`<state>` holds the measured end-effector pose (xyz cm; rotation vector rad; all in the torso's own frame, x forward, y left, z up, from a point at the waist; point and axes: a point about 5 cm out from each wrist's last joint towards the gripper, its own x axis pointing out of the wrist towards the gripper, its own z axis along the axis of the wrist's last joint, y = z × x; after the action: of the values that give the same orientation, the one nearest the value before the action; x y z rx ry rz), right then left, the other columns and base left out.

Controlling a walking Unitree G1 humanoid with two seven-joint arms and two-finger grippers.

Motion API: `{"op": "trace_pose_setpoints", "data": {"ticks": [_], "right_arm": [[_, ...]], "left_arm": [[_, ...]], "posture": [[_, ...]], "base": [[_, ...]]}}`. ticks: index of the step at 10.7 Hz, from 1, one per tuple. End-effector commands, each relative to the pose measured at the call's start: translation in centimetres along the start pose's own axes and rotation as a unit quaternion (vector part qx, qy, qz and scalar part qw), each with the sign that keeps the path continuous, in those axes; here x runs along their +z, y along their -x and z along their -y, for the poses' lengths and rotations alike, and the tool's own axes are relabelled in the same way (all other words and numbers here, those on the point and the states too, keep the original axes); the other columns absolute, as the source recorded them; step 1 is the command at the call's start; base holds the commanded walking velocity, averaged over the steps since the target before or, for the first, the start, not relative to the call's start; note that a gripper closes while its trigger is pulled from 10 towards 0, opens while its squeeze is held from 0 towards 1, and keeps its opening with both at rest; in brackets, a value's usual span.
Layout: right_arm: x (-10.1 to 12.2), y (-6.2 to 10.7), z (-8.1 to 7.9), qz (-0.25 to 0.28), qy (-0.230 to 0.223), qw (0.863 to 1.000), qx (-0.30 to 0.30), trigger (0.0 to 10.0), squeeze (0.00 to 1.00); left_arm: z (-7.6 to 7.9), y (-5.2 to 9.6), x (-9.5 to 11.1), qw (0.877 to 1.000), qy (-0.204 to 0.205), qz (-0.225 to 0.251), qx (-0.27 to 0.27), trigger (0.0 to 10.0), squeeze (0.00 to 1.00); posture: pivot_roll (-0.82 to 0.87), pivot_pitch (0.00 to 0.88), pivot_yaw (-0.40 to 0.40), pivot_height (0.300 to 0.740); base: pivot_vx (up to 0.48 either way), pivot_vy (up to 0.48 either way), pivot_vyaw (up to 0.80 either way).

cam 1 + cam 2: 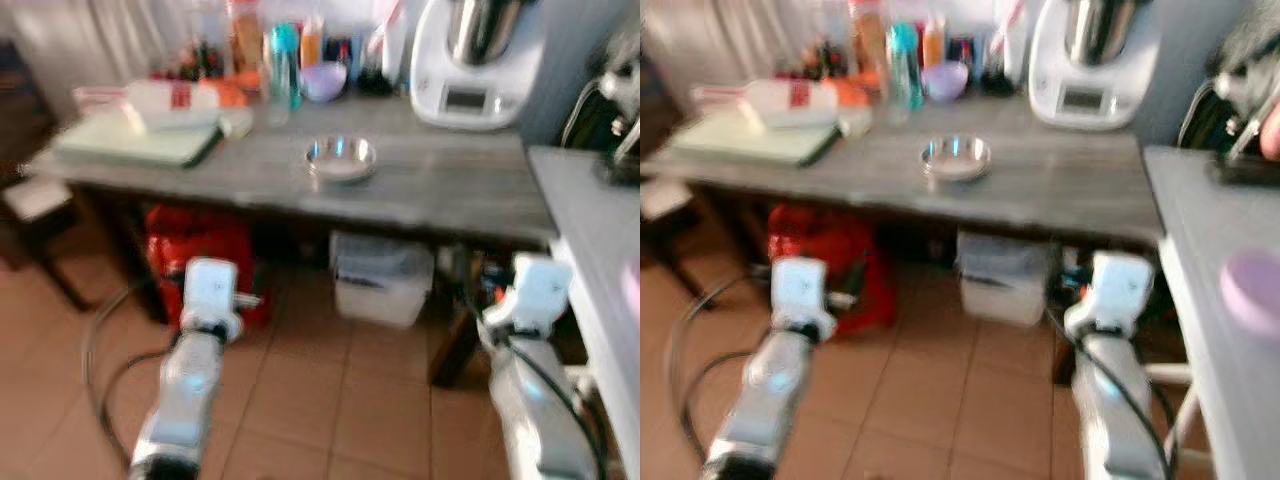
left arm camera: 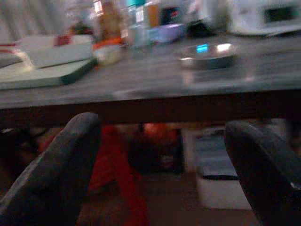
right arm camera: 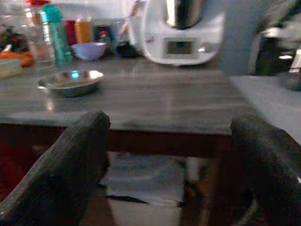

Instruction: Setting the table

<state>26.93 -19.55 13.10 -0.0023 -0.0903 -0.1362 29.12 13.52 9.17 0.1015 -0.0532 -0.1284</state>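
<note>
While the head views are pretty blurry, I can still make out the metal bowl [image 1: 341, 157] sitting by itself near the middle of the grey tabletop [image 1: 450, 185], well apart from everything else. Behind it along the back there's a teal bottle [image 1: 284, 62], a small lavender bowl [image 1: 324, 80] and a bunch of other bottles I can't really read, and off to the right a white kitchen machine [image 1: 478, 62] with a steel jug on top. On the left end of the tabletop there's a pale green board [image 1: 140, 142] with a white box [image 1: 172, 102] on it. Under the tabletop I see something red [image 1: 200, 255] and a whitish plastic bin [image 1: 381, 277], both on the tiled floor [image 1: 320, 400]. A second, lighter counter [image 1: 1220, 300] runs along the right side. Both my arms are held low in front of the tabletop edge: the left end effector [image 2: 160, 165] has its fingers spread wide with nothing between them, and the right end effector [image 3: 169, 165] is wide apart and empty too, both a little above tabletop height and short of the bowl.
</note>
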Motion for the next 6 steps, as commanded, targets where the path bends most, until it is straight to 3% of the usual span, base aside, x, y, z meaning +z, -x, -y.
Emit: {"op": "trace_pose_setpoints", "data": {"ticks": [1,2,5,6], "right_arm": [[0.2,-0.1,-0.3,0.003,-0.005,1.000,0.002,10.0,0.60],[0.1,-0.2,-0.2,0.003,-0.004,1.000,-0.001,10.0,0.60],[-0.4,0.0,1.0,-0.009,0.007,1.000,-0.012,10.0,0.60],[-0.6,-0.1,1.2,-0.012,0.009,1.000,-0.016,10.0,0.55]], "left_arm": [[-0.5,-0.1,0.4,1.000,-0.007,0.011,-0.002,10.0,0.00],[0.2,-0.1,0.8,0.999,0.002,0.023,-0.038,10.0,0.00],[0.5,-0.1,0.7,0.998,-0.002,0.016,-0.054,10.0,0.00],[0.6,-0.1,0.6,0.998,0.002,0.016,-0.055,10.0,0.00]], "posture": [[0.03,0.000,-0.004,0.740],[0.03,0.000,-0.003,0.740],[0.03,0.000,-0.010,0.740],[0.03,0.000,-0.010,0.740]], "base": [[0.000,0.000,0.00],[0.000,0.000,0.00],[0.000,0.000,0.00],[0.000,-0.244,0.00]]}}
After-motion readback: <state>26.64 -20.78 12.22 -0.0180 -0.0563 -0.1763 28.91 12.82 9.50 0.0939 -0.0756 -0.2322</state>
